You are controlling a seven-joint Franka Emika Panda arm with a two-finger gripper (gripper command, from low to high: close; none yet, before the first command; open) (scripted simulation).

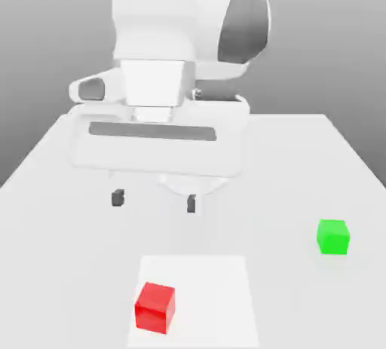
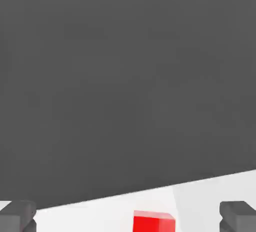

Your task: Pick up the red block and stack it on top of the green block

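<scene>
The red block (image 1: 155,307) is a glossy cube resting on a lighter square patch of the table, near the front and slightly toward the exterior view's left. The green block (image 1: 332,236), a bit smaller, sits by itself toward the exterior view's right. My gripper (image 1: 154,201) hangs in the air behind the red block, open, its two dark fingertips (image 1: 117,197) spread wide with nothing between them. In the hand view the red block (image 2: 153,222) lies between the two dark fingertips (image 2: 17,215), well below them on the table.
The white table (image 1: 301,159) spreads in all directions around both blocks. A paler square patch (image 1: 219,295) lies under the red block. The arm's bulky white body (image 1: 181,53) rises behind the gripper.
</scene>
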